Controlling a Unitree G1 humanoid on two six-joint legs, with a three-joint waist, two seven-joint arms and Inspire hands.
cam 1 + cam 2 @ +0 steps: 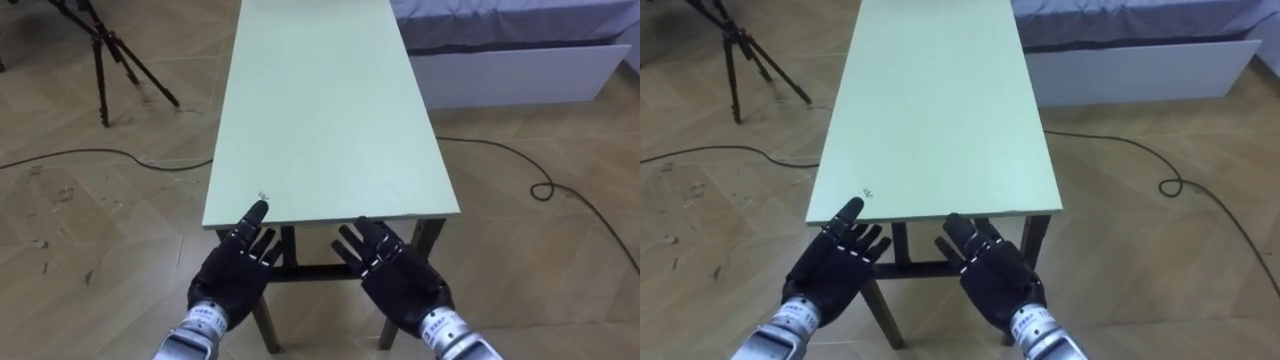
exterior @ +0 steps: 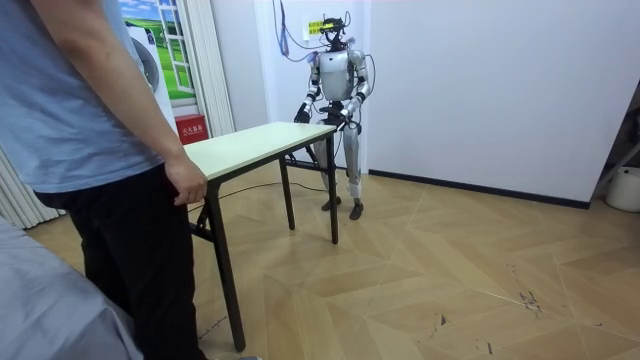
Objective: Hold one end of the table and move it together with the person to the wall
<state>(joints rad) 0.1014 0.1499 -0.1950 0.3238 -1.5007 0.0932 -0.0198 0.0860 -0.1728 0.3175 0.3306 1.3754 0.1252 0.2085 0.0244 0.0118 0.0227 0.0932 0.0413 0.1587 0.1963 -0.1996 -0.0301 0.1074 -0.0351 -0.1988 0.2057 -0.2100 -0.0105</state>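
My left hand (image 1: 235, 268) and right hand (image 1: 395, 272) hover with fingers straight, holding nothing, at the near edge of the table (image 1: 320, 110); a person (image 2: 90, 130) stands at its far end, and I judge the lift not yet begun

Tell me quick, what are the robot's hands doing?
Left hand: open, holding nothing, at the table's near edge.
Right hand: open, holding nothing, beside it.

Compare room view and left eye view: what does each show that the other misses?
Room view: a person at the end of the table opposite the robot, the person's hand at its edge, and the whole robot standing. Left eye view: a tripod and a bed, plus left hand and right hand open at the near edge. Both: the table.
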